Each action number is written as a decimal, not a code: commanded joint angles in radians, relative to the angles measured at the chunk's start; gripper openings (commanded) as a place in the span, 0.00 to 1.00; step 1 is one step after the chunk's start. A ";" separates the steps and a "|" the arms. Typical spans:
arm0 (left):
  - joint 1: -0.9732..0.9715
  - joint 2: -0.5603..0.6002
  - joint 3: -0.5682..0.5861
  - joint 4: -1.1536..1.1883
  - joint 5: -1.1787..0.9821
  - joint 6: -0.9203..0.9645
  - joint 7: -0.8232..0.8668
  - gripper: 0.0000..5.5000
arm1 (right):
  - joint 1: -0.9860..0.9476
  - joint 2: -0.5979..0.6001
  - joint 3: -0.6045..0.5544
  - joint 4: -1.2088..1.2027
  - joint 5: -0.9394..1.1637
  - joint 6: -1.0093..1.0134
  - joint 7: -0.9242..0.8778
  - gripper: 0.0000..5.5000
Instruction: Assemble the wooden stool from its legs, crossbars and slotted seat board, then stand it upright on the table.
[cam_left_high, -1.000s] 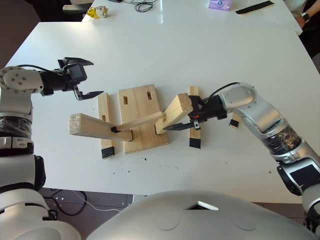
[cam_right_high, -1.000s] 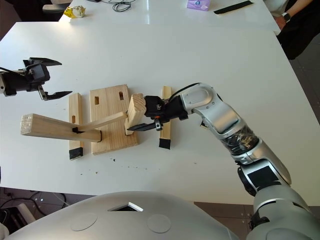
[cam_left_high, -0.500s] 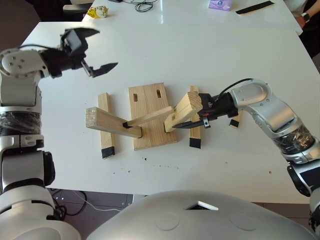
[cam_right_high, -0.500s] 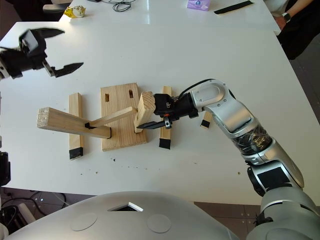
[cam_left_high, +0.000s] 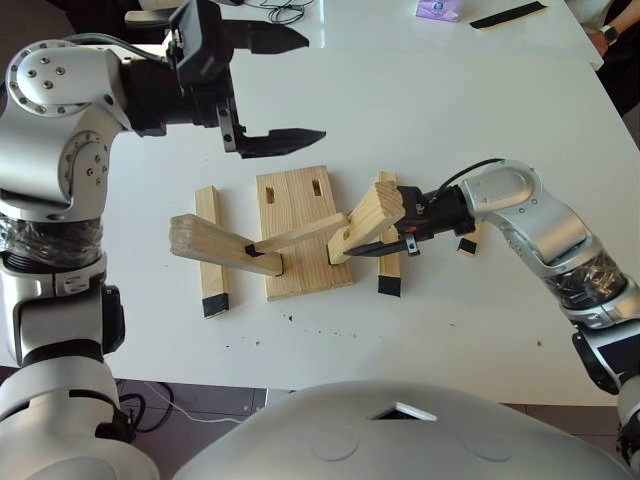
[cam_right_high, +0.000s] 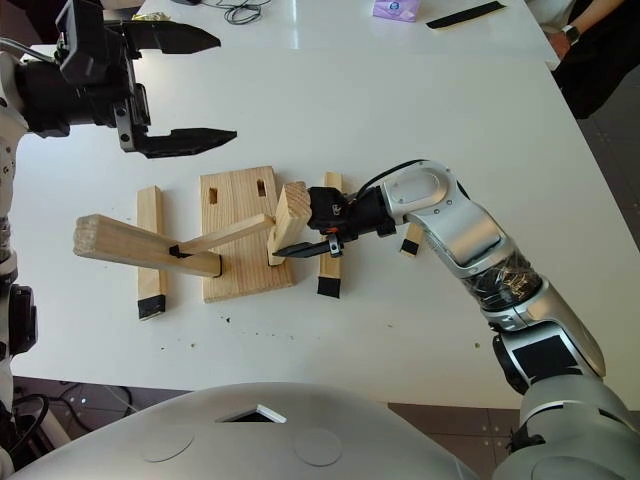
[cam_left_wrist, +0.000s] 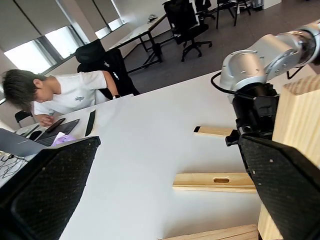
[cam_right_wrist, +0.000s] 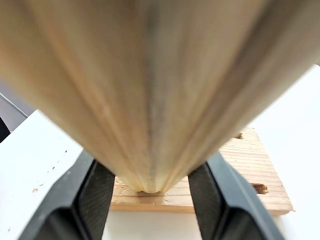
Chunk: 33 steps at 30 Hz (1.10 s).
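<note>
Head views: the left gripper (cam_left_high: 314, 88) has swung from mid-left to the upper left. Its fingers are spread wide, holding nothing, well apart from the wood. The right gripper (cam_left_high: 372, 232), at centre, pinches the thick pale wooden leg block (cam_left_high: 368, 205). Over the last second it dragged that block rightward, along with the thin wooden crossbar (cam_left_high: 297, 233) and the second thick leg block (cam_left_high: 215, 245). The flat pale wooden seat board with two open slots (cam_left_high: 295, 190) slid with them on the white worktop (cam_left_high: 450, 110). Only the left gripper has shifted in the last half second. The flat wooden strip with a black end (cam_left_high: 210, 215), left of the board, stayed put.

Left wrist view: dark padded fingers (cam_left_wrist: 55, 185) sit apart in the lower corners, with the worktop and a second flat slotted strip (cam_left_wrist: 217, 181) between them.

Right wrist view: the leg block spans the frame, black fingers (cam_right_wrist: 95, 200) tight on both sides, seat board at lower right.

Likely meaning: the right arm alone now handles the leg-and-crossbar frame. The legs stand up from the board, set in its slots, but the stool is far from done.
</note>
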<state>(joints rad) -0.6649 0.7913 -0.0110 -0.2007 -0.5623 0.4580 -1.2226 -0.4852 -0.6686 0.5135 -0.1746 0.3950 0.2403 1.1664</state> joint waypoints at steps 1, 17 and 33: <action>0.048 0.051 -0.058 -0.045 0.040 -0.025 -0.074 0.94 | 0.088 -0.067 0.063 0.134 -0.167 0.086 -0.030 0.37; 0.094 0.036 -0.137 -0.046 0.113 -0.079 -0.102 0.94 | 0.086 -0.060 0.058 0.155 -0.175 0.078 -0.032 0.37; 0.110 0.032 -0.159 -0.062 0.125 -0.081 -0.099 0.94 | 0.059 -0.051 0.064 0.162 -0.176 0.082 -0.027 0.37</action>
<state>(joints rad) -0.5580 0.8207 -0.1598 -0.2614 -0.4534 0.3776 -1.3121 -0.4936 -0.6540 0.5064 -0.1268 0.3988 0.2325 1.1663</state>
